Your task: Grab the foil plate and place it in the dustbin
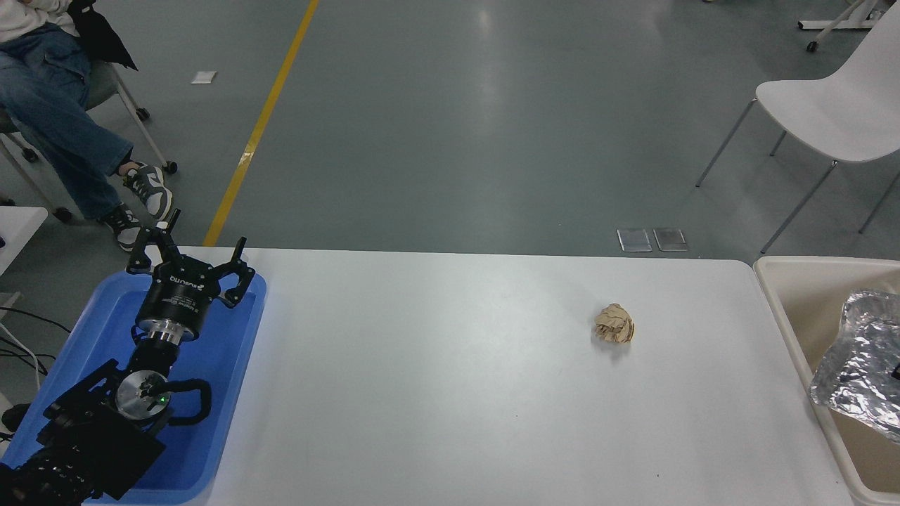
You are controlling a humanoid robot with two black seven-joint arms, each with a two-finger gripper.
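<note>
Silver foil plate [859, 362], crinkled, shiny, rim rumpled: sits over dustbin [791, 295] opening at far right, part cut by frame edge. Right claw not in view; tiny dark bit at plate's right edge, can't tell what. Left claw [188, 254] parked over blue tray [239, 351], fingers spread apart, nothing held; plate well to its right.

Risk: foil light, springy; could snag on bin's thick rounded rim, hang there instead of dropping in. Bin walls smooth, cream plastic. Tan paper ball [614, 324] on table [422, 393], btwn claw and bin.
</note>
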